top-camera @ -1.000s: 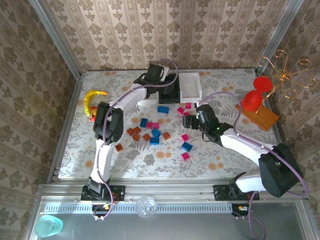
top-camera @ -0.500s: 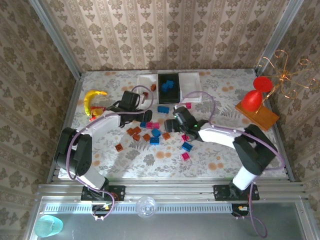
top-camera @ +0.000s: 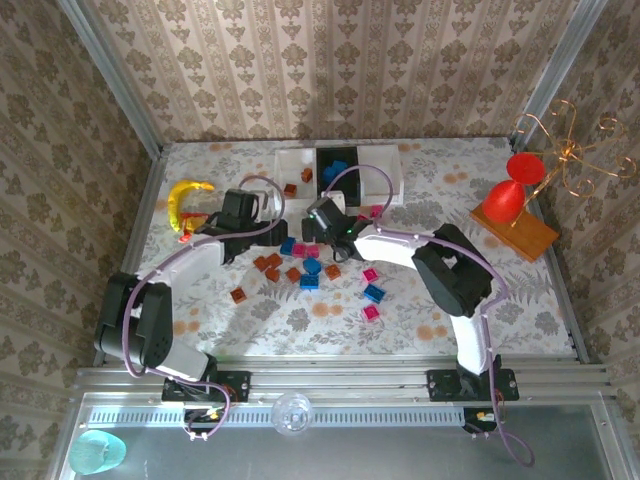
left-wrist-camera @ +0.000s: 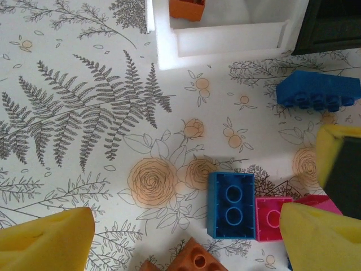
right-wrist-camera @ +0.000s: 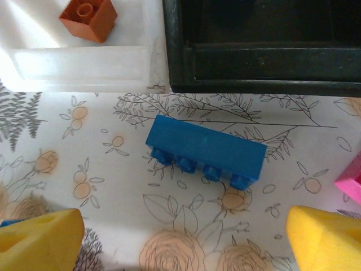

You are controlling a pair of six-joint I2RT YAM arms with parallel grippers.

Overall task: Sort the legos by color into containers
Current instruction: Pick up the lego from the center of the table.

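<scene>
A floral cloth (top-camera: pixel 480 300) is covering the table, and patterned wallpaper is closing it in on three sides. The containers (top-camera: pixel 388 170) are sitting in a row at the far edge. A cable (top-camera: pixel 365 172) is arching across them in the top view, so their contents are hard to read there. A brown brick (right-wrist-camera: pixel 88 18) is lying in the left white tray (right-wrist-camera: pixel 79 62). Something blue is lying in the black tray (right-wrist-camera: pixel 254 65), whose floor is sinking into shadow in the right wrist view.

The legos (top-camera: pixel 309 281) are lying scattered on the cloth in front of the containers, some of them partly covered by the two wrists. The left gripper (left-wrist-camera: pixel 183 234) is hanging with its yellow pads spread wide and nothing between them, both pads being cut off by the bottom edge. A blue brick (left-wrist-camera: pixel 230 204) is lying there, touching a pink brick (left-wrist-camera: pixel 272 219) that is slipping partly behind the right-hand pad. A yellow-and-black shape (left-wrist-camera: pixel 341 169) at that view's right edge is too cropped to name.

The right gripper (right-wrist-camera: pixel 183 237) is gaping just as wide, empty, over a long blue brick (right-wrist-camera: pixel 206 151) that is lying on its side just beside the black tray's wall. A banana (top-camera: pixel 185 195) is lying near the left edge, and the small red thing beside it is too small to make out.
</scene>
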